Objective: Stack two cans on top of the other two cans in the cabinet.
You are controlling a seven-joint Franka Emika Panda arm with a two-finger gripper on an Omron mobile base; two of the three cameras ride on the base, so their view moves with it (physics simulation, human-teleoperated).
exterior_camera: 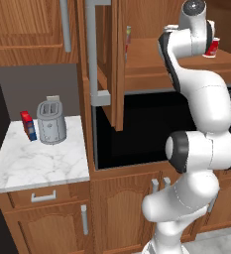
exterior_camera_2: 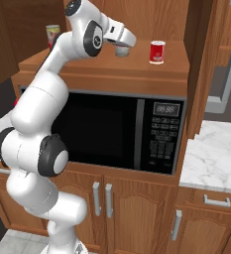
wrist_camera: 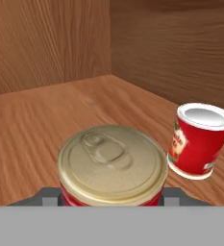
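A gold-lidded can (wrist_camera: 112, 166) was clamped by the tool (exterior_camera_2: 121, 51); beside it, a red can (wrist_camera: 199, 141) stood unstacked on the cabinet (exterior_camera_2: 107, 74) shelf.

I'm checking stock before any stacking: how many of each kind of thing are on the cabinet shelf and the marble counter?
Cans: 4 (gripped can, red can, two far cans)
Toaster: 1
Box: 1
Total: 6

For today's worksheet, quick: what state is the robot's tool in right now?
Tool: closed on the gold-lidded red can.
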